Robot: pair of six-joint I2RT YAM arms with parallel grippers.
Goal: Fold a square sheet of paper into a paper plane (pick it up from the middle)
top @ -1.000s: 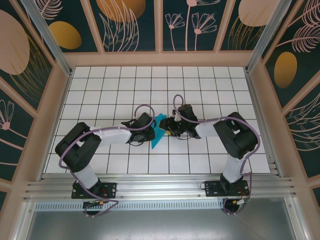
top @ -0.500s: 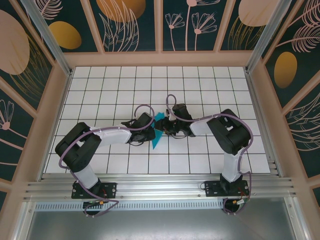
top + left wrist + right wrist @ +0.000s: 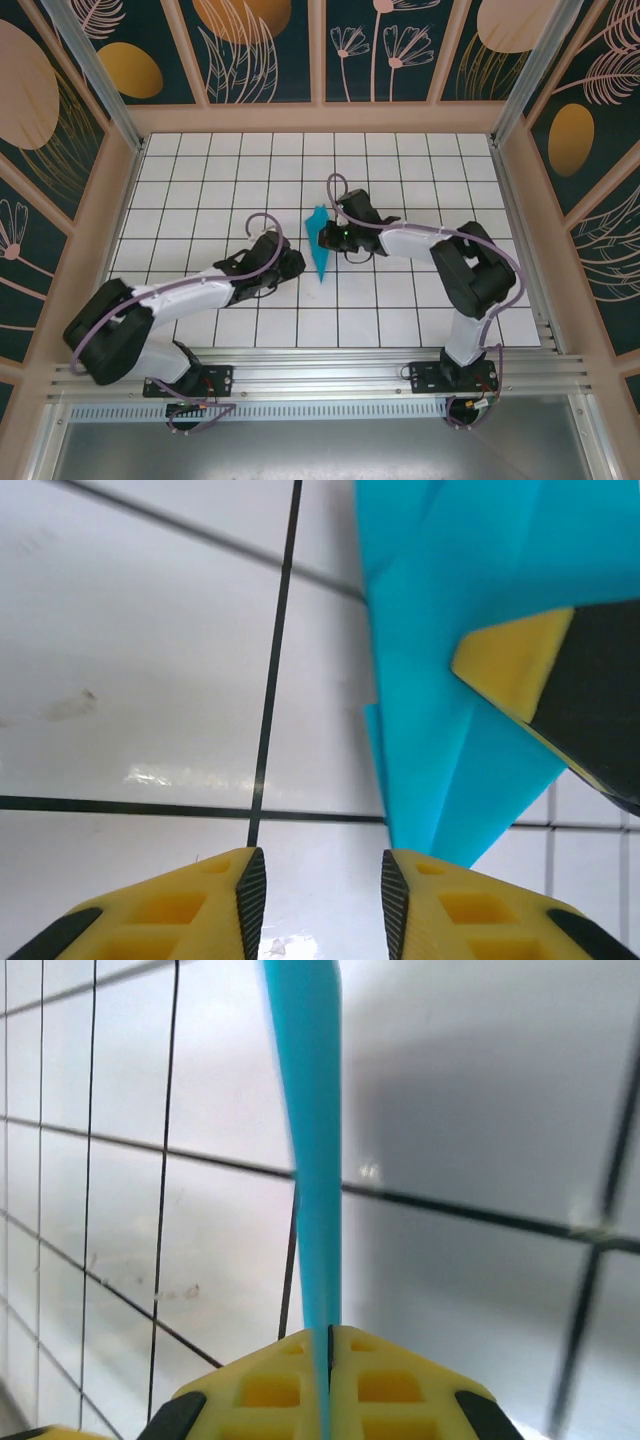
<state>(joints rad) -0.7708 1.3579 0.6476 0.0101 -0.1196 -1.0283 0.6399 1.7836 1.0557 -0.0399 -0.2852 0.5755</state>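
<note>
Paper plane [image 3: 320, 252] is found close to the middle of the tiled tabletop [image 3: 420, 170]. It's already a slim teal dart, with the nose aimed at about 6 o'clock and the tail at 12 in the overhead view. It's gripped by the right tool [image 3: 333, 238], which is brought in from the 3 o'clock side and clamped fully closed on the folded layers around mid-body. From the right wrist the paper is seen edge-on, running straight out from between the closed pads. So the pinch is probably placed there to hold the layers stacked and stop the centre crease springing apart. Whether the dart is lifted clear of the tiles or resting on them can't be told.

Left tool [image 3: 292, 263] is backing away at roughly 8 o'clock of the plane, just beside it, jaws parted partway with nothing but bare tile between them. In its wrist view the dart's nose is seen just past one of its pads, outside the gap. One yellow finger [image 3: 515, 660] of the other tool is seen pressed on the paper. That move is likely made so the nose end can be grabbed or a wing creased next. Folding looks mostly done.
</note>
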